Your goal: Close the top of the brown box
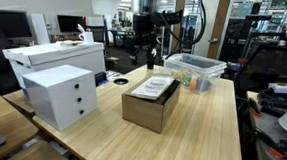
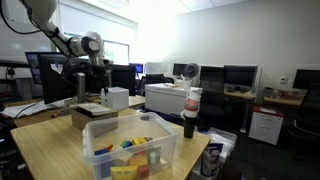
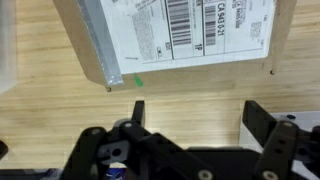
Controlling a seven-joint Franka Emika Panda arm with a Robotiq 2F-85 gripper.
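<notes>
One brown box [image 1: 150, 105], drawer unit [image 1: 62, 95], plastic bin [image 1: 212, 78]

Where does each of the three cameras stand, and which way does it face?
Exterior view: stands at one end of the table and faces along it to the brown box; the arm shows behind the box.
Exterior view: stands behind the clear bin and faces over it to the brown box; the arm shows beyond.
Wrist view: looks straight down on the box's labelled top and the table; only the gripper shows, its fingers open.
Shared: both exterior views show the brown box, the clear bin and the arm.
</notes>
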